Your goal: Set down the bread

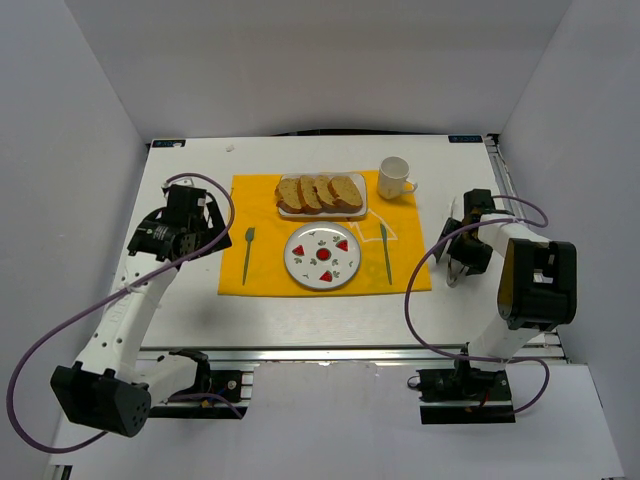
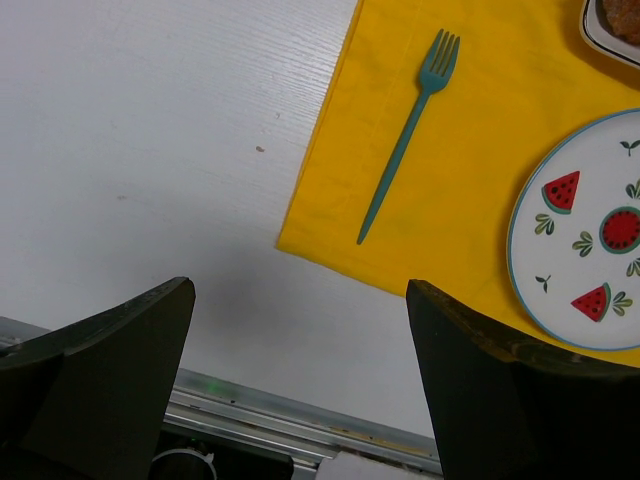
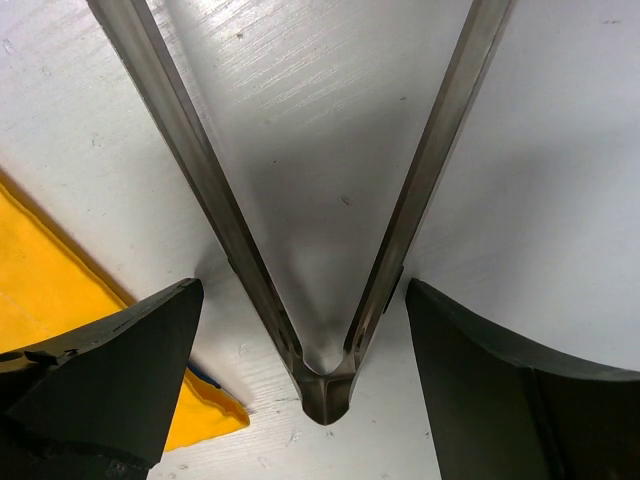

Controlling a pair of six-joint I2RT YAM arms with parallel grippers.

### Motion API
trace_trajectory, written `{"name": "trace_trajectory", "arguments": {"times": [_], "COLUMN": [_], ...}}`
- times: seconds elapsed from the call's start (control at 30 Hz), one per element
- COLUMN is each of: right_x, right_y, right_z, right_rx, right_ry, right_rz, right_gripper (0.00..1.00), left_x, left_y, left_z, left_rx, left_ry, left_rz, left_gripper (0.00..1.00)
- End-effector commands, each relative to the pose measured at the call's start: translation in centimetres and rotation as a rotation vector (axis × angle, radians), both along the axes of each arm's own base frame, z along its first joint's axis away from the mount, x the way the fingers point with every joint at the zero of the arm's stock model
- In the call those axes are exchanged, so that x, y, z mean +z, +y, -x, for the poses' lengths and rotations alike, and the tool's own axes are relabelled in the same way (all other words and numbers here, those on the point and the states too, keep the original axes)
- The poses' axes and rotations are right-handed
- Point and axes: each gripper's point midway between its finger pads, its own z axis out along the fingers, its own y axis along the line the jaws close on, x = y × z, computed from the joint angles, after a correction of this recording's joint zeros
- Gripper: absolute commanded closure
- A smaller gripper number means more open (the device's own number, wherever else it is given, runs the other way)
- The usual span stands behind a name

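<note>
Bread (image 1: pixel 347 193) sits w/ four lookalike slices in a white rectangular tray (image 1: pixel 322 214) just behind the round watermelon-print plate (image 1: pixel 301 268), on the plate's far side; can't tell which slice is meant, and none is on the plate yet. R gripper (image 3: pixel 300 295) hangs well off to the plate's right, past the edge of the yellow placemat (image 1: pixel 260 200). Its fingers are spread wide w/ metal tongs (image 3: pixel 322 385) lying on the table (image 1: pixel 300 315) btw them, hinge end toward the wrist cam, arms fanning away; the pads don't look to be touching the tongs. L gripper (image 2: pixel 300 290) is spread too, holding nothing, over the tabletop to the plate's left, beyond the teal fork (image 1: pixel 248 252). My read: step in hand = grab the tongs w/ the R arm, task barely begun. To do it well: drop straight down so both tong arms sit inside the fingers. Close partway up from the hinge, not at it, so a squeeze shuts the tips. Go gently, since thin steel may skid on the smooth top. Then come in from the plate's right, clearing the knife (image 1: pixel 385 250) and mug (image 1: pixel 393 177).
</note>
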Motion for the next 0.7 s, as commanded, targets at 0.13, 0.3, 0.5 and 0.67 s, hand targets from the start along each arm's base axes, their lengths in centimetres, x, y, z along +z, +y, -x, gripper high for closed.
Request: {"name": "trace_trajectory", "arguments": {"times": [0.13, 0.3, 0.5, 0.67], "right_x": [-0.4, -0.9, -1.3, -1.2], "right_y": [-0.9, -1.4, -1.8, -1.9], "right_z": [-2.7, -3.2, -4.0, -5.1], "right_rx": [0.022, 0.052, 0.078, 0.079], "right_ry": [-0.101, -0.105, -0.105, -0.117], "right_rz": [-0.002, -0.007, 0.000, 0.002], "right_gripper": [0.11, 0.11, 0.11, 0.11], "left_x": [1.2, 1.0, 0.7, 0.4], "left_y": [0.2, 0.0, -0.2, -0.2], "left_z": [-0.5, -0.7, -0.8, -0.6], "left_rx": [0.005, 0.002, 0.002, 0.008], "left_ry": [-0.027, -0.022, -0.016, -0.008], "left_rz": [-0.014, -0.009, 0.002, 0.004], "left_gripper": [0.02, 0.02, 0.02, 0.02]}}
